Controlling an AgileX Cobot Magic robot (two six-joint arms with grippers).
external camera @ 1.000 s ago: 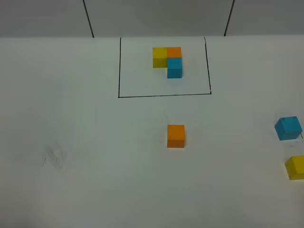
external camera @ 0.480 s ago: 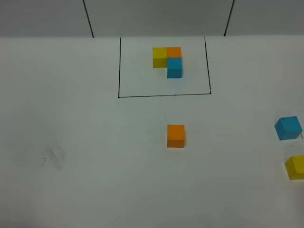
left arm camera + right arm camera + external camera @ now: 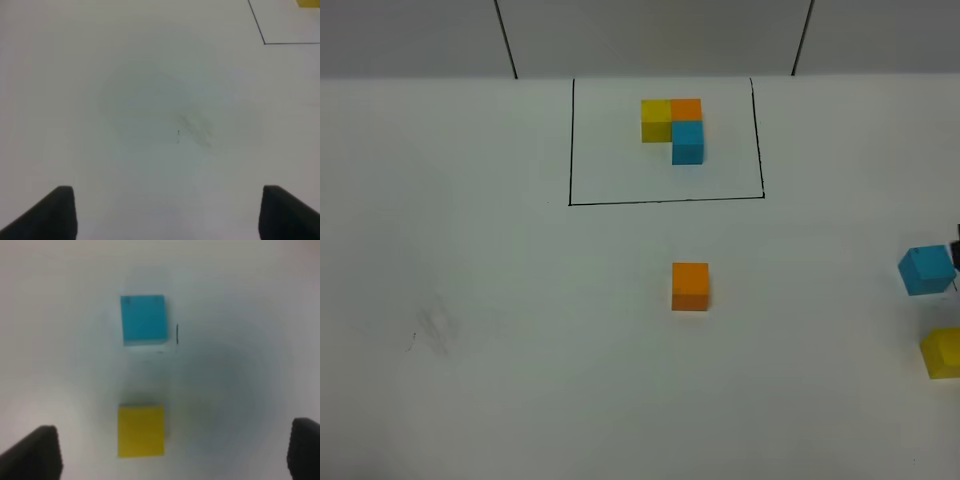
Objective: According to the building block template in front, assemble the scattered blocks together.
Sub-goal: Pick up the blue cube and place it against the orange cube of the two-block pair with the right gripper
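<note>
The building block template is an L of yellow, orange and blue cubes inside a black outline at the back. The loose orange cube sits mid-table. The light blue cube and yellow cube sit at the right edge, apart from each other. In the right wrist view my right gripper is open above the table, with the yellow cube between its fingers and the blue cube beyond. My left gripper is open and empty over bare table.
The white table carries a faint smudge at the left, which also shows in the left wrist view. A corner of the black outline shows in the left wrist view. A grey wall runs along the back.
A dark sliver of the right arm has come into the exterior view at the right edge, just above the light blue cube. The cubes have not moved.
</note>
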